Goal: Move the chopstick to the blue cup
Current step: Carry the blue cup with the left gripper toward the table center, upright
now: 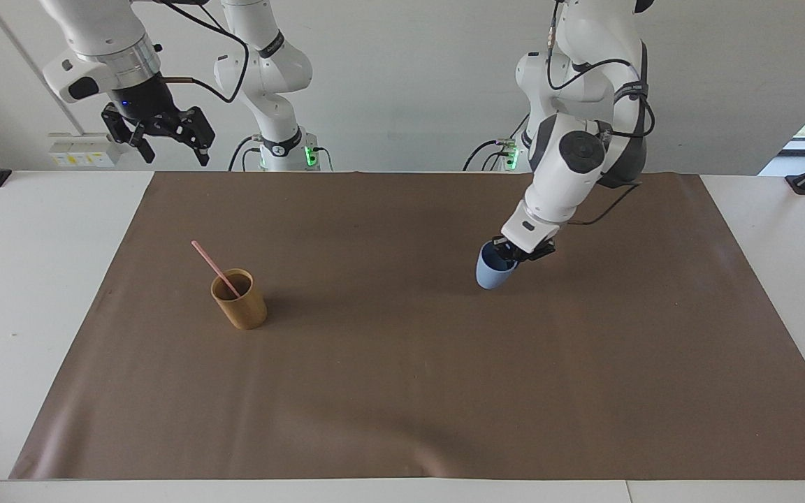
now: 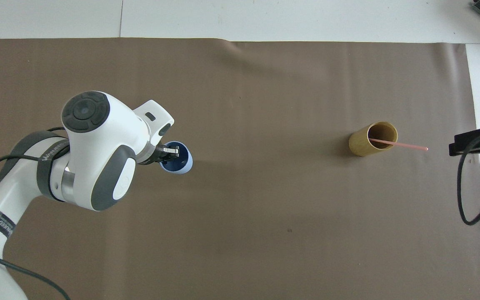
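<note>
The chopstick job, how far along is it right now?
Nothing is delivered yet: the chopstick leans in the tan cup. In hand: the left gripper is shut on the blue cup's rim, holding it tilted over the mat. The right gripper waits open, raised at its end. Left: moving the chopstick into the blue cup.

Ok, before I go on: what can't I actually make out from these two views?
- Whether the blue cup touches the mat or hangs just above it: neither view shows its base clearly.
- Left gripper grip on the rim: in the overhead view the arm's wrist covers most of it.
- Chopstick lower end: hidden inside the tan cup in both views.
- Right gripper: cut off by the overhead view's edge.
</note>
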{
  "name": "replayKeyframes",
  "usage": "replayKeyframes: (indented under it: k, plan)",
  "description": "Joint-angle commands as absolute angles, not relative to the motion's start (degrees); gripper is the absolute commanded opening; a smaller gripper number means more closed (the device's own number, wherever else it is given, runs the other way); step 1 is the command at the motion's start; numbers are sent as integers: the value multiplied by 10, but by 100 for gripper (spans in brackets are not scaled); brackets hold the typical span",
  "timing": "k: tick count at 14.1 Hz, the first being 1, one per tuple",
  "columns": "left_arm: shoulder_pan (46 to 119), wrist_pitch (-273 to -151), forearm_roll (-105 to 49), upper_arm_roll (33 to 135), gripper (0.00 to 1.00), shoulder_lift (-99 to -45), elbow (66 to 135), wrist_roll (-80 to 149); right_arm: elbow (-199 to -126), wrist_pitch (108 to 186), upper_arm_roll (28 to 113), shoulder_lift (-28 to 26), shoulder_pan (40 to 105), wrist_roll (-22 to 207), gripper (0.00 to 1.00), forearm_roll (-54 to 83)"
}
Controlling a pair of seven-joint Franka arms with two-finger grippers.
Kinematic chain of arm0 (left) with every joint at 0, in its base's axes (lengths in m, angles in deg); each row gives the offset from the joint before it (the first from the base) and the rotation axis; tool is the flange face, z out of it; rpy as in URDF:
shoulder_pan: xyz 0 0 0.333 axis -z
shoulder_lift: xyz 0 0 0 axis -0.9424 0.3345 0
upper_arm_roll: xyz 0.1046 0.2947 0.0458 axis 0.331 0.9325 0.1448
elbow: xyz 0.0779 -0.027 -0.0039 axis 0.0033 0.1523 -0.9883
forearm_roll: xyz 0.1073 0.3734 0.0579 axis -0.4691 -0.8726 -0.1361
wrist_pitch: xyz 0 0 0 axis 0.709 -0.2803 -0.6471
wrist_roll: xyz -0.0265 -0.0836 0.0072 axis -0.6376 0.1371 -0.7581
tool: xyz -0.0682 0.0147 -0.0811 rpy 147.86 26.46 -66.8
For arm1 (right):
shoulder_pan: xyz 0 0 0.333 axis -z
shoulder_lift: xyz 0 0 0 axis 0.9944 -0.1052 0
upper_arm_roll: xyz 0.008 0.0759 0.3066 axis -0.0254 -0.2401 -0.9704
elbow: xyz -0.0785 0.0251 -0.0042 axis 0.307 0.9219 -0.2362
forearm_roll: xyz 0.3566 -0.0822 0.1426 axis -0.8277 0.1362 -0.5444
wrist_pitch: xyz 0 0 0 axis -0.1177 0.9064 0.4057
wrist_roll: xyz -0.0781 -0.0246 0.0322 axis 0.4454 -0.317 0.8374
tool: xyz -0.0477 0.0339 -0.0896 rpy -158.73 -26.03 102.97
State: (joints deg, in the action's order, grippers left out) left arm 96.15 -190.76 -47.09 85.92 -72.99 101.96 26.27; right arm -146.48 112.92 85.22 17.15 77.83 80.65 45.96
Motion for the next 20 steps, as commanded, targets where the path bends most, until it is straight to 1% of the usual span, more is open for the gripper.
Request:
replayKeyframes:
  k: [1,5,6,11,15,16,17,19,20]
  plan:
    - [1033,-1913,-483,871,0,-731,1019,162,-1473,1133,850,178,784,817,100,455]
    - [1101,-1928,-482,868,0,-712,1009,83,-1474,1140,850,178,784,820,100,458]
    - [1115,-1929,-482,869,0,-712,1011,77,-1478,1161,850,179,782,819,100,457]
    - [1143,-1955,-479,867,0,-700,1016,58,-1510,1253,850,161,782,820,100,453]
    - [1143,-1957,-479,867,0,-700,1023,67,-1514,1268,850,127,787,864,100,453]
    - [1143,-1957,-479,867,17,-699,1022,68,-1520,1268,850,119,790,912,100,454]
    - [1143,-1959,-479,867,49,-699,1021,75,-1527,1268,851,112,794,963,100,455]
    - [1142,-1965,-478,868,63,-698,1018,75,-1551,1268,851,108,798,1056,100,464]
    - [1141,-1965,-479,868,76,-699,1017,76,-1563,1268,852,111,799,1101,100,464]
